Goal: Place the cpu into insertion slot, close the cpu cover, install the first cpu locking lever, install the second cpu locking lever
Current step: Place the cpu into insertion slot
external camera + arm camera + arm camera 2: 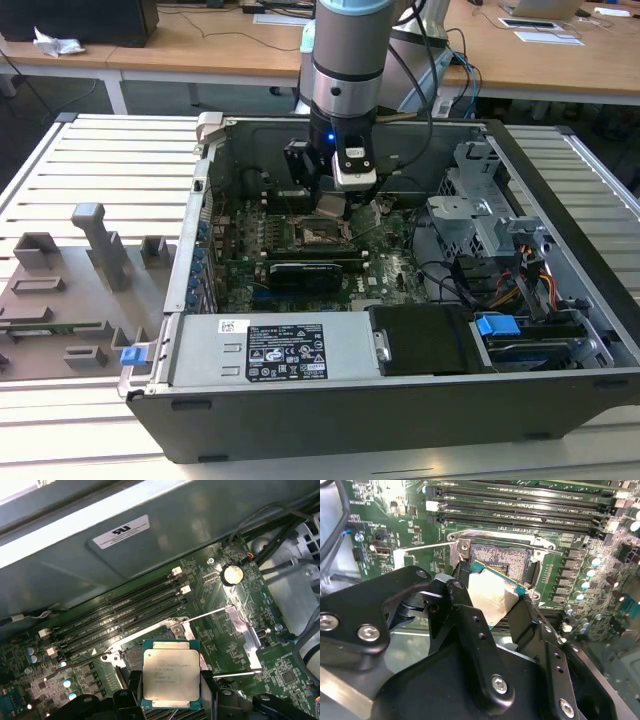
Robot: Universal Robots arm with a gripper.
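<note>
One big open computer case (pixel 400 410) surrounds the lot, with the insertion slot (pixel 318 236) roughly mid-floor, so I'll place everything off that slot. The arm (pixel 345 60) stands pretty much straight above it. The power supply (pixel 270 350), a grey box with a label, lies well apart from the slot, against the case wall. The green motherboard (pixel 395 272) carries the slot and spreads out on all sides of it. Long black memory slots (pixel 120 615) run just beside it along one edge; in the second wrist view they're the dark rows (pixel 520 505) past its far side.

The gripper (pixel 170 686) hangs right over the slot, and its black fingers (pixel 465 612) are pinching the cpu (pixel 170 672) by two opposite edges. The cpu cover (pixel 245 630) is flipped open, standing off one side of the slot, so the contact field (pixel 502 557) is bare. Two thin locking levers stick out beside it.

The cpu (pixel 490 599) is tilted, silver top up, just above the slot's near edge. Can't tell if a corner is touching yet.
</note>
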